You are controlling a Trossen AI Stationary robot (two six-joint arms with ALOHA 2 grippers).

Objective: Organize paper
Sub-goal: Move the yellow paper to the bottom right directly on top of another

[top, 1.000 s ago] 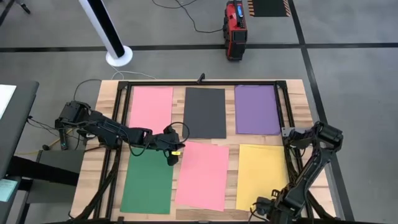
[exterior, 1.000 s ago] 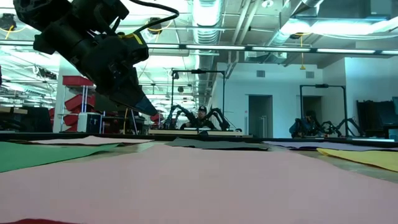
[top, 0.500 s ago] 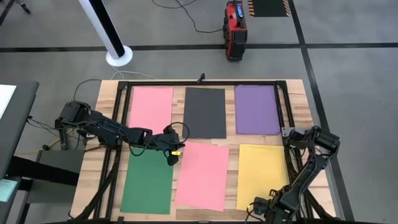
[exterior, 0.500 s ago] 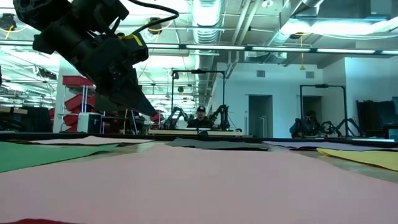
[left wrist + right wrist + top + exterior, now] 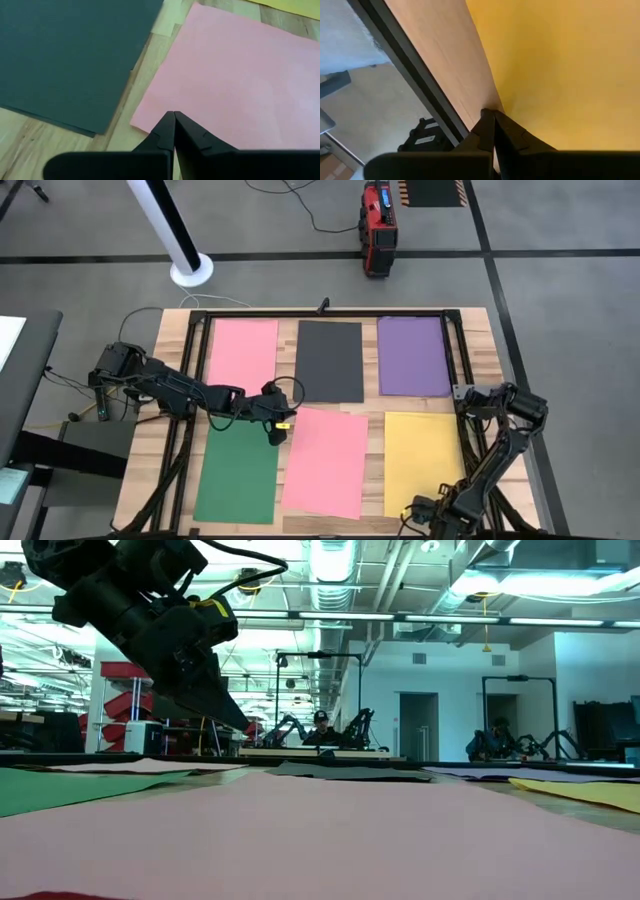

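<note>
Six paper sheets lie flat on the wooden table: pink [image 5: 243, 352], dark grey [image 5: 331, 360] and purple [image 5: 413, 356] along the far side, and green [image 5: 238, 472], a second pink [image 5: 325, 461] and yellow [image 5: 423, 463] along the near side. My left gripper [image 5: 278, 430] is shut and hangs clear above the table [image 5: 240, 725], over the far left corner [image 5: 142, 120] of the near pink sheet. My right gripper [image 5: 425, 515] is shut at the yellow sheet's near edge. My right gripper sets its shut fingertips [image 5: 489, 116] down on the yellow sheet's near edge [image 5: 501, 107], where the paper meets the bare wood. The fingers come from above, slanting toward the table's near edge. The sheet lies flat on the table.
A black metal frame [image 5: 320, 314] runs around the tabletop, and its rail [image 5: 405, 75] passes close beside the yellow sheet. Strips of bare wood [image 5: 132, 95] separate the sheets. Beyond the far edge, a red device [image 5: 378, 228] and a white post [image 5: 190, 270] stand on the floor.
My right arm has shifted a little at the table's near right corner, and the yellow sheet's near end has slid slightly toward the right edge. My left gripper has kept still above the pink sheet's corner.
</note>
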